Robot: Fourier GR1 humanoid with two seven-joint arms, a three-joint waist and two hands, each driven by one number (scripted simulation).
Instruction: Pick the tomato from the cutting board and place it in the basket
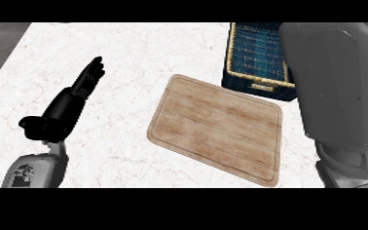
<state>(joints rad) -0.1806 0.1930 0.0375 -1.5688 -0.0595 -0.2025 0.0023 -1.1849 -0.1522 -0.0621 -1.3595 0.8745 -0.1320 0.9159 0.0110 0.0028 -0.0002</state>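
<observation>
Resting at the left, the left hand holds nothing, fingers straight. The cutting board is bare; no tomato shows. The right forearm covers part of the basket, its hand hidden, so placing seems underway.

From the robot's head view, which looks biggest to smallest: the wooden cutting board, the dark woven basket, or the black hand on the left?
1. cutting board
2. basket, though the right forearm hides part of it
3. left hand
</observation>
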